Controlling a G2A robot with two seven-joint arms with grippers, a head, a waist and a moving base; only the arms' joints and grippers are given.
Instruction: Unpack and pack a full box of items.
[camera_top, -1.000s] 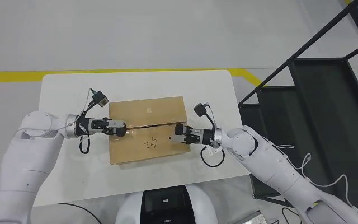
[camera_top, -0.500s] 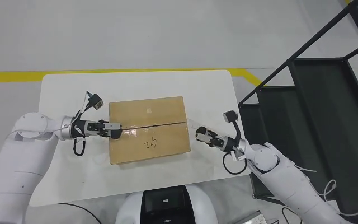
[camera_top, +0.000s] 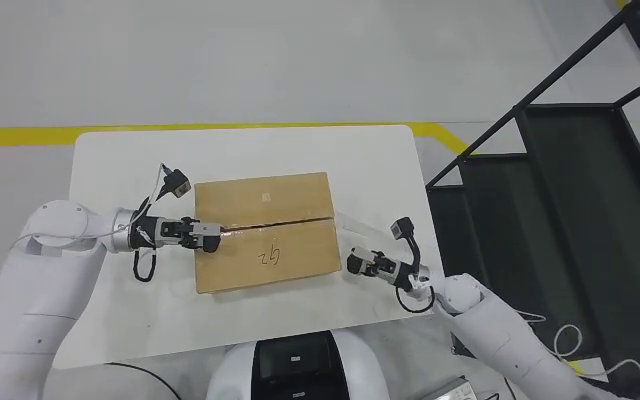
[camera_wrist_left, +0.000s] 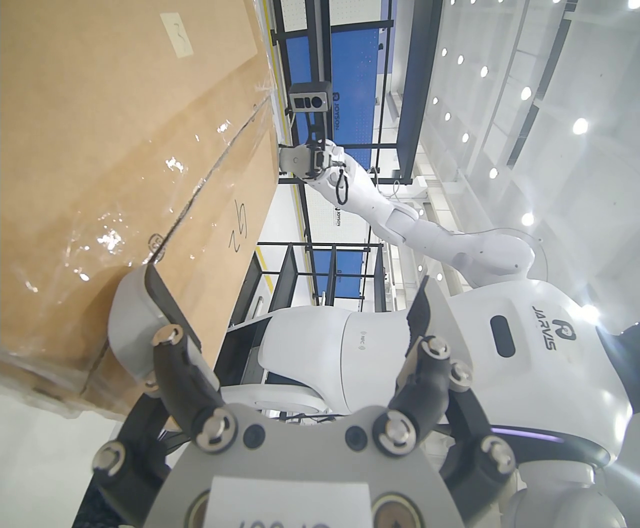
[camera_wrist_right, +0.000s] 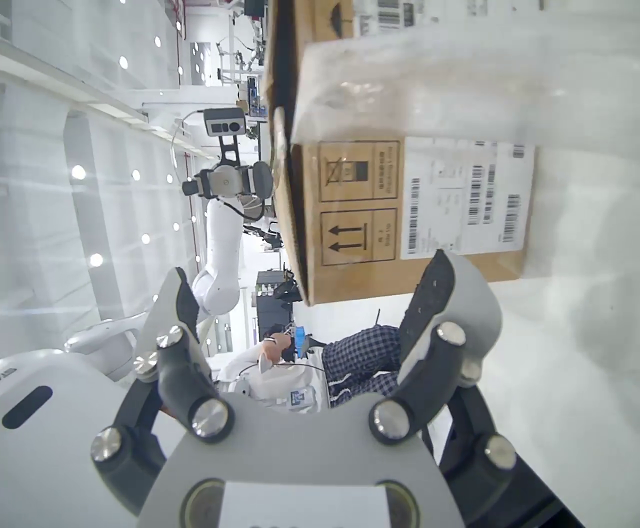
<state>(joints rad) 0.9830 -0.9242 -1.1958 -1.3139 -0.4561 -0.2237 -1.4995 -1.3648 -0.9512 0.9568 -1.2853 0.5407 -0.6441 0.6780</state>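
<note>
Cardboard box (camera_top: 265, 232) sits closed at the centre of the white table (camera_top: 120, 160). The left gripper (camera_top: 205, 236), fingers spread, meets its left edge at the seam. The right gripper (camera_top: 354, 263), also spread, hovers just off its right side.

Top view: from high above the arms, looking straight down on the table (camera_top: 240, 150). The box (camera_top: 265, 230) is at centre, with the left gripper (camera_top: 208, 236) at its 9 o'clock and the right gripper (camera_top: 352, 262) at its 4 o'clock.
Left wrist view: from just behind the left gripper (camera_wrist_left: 287, 285), very close to the box's edge, facing along its taped top toward 3 o'clock.
Right wrist view: from behind the right gripper (camera_wrist_right: 307, 272), near the box, facing its labelled end wall toward 9 o'clock.
Shared: all three views take in the box. Each wrist view catches the opposite arm beyond it, the right arm (camera_wrist_left: 380, 210) and the left arm (camera_wrist_right: 220, 250).
</note>
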